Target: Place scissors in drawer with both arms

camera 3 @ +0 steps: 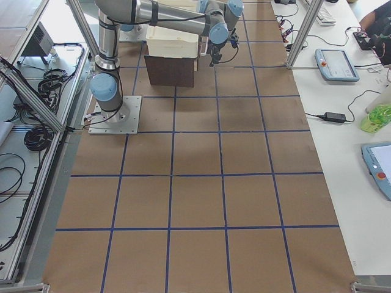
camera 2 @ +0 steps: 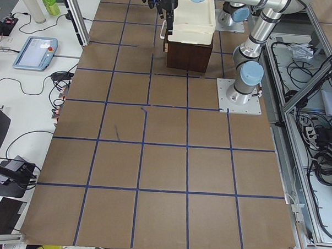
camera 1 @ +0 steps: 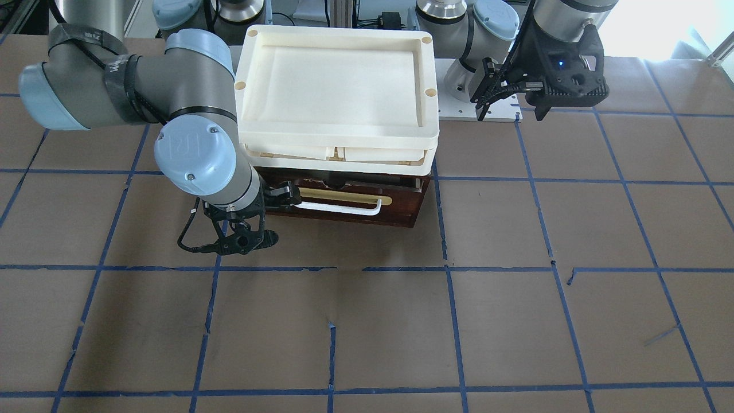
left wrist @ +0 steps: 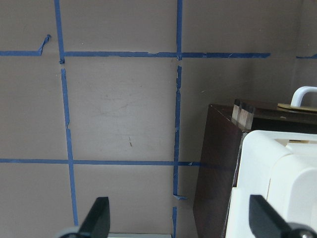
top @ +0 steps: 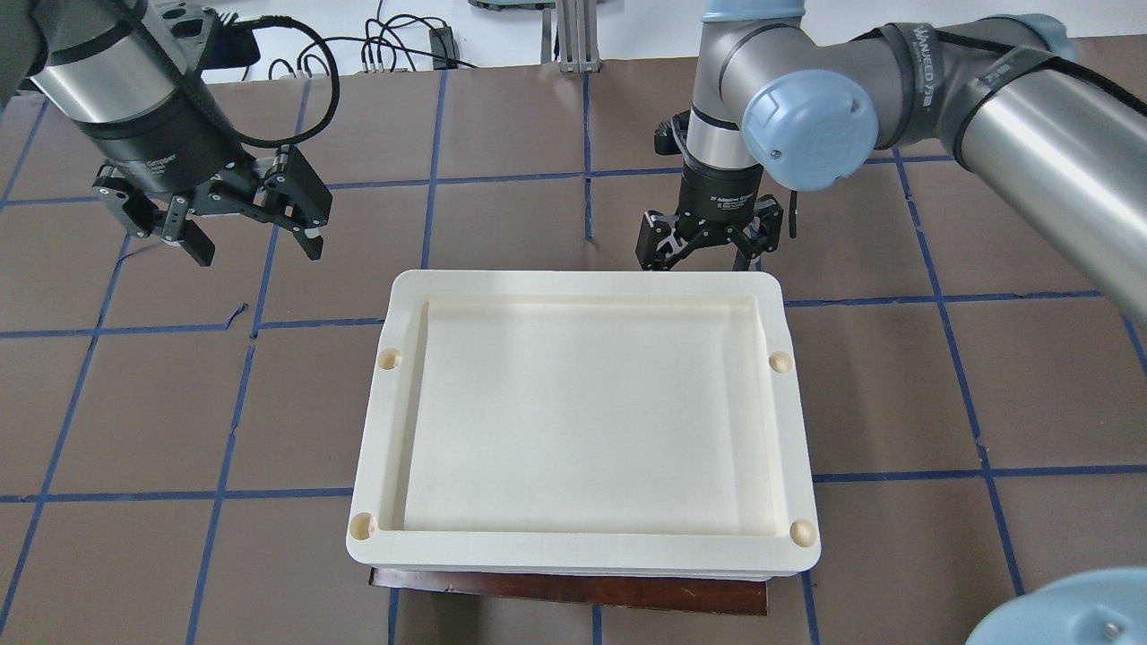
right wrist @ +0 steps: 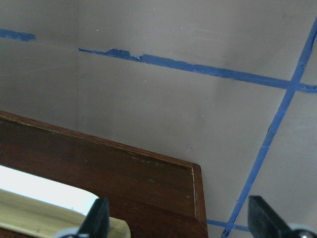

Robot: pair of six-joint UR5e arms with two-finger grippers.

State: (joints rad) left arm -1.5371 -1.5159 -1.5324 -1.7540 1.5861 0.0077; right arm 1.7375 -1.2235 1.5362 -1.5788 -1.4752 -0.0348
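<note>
The drawer [camera 1: 401, 209] sits in a dark wooden case near the middle of the table [camera 1: 516, 315], under a stack of cream trays [camera 1: 338, 135] that covers its top. Its front faces away from the robot and carries a brass plate [camera 1: 344, 199] and a white bar handle [camera 1: 344, 208]. In the left wrist view a strip of pale wood shows just behind the front at 1 corner. The scissors cannot be made out in any view.

The right gripper [camera 1: 289, 198] hangs low in front of the drawer, at the end of the handle on the robot's right. Its 2 fingers [right wrist: 99, 220] stand wide apart, released, with only the corner of the drawer front and bare table between them. Whether a finger touches the handle cannot be told.

The left gripper [top: 255, 246] hovers above the table on the robot's left, well apart from the drawer and trays. It is near the left arm's base plate [camera 1: 499, 112]. Its fingers are also spread and hold nothing. Its wrist view looks down on the table's blue tape lines and 1 side of the case.
</note>
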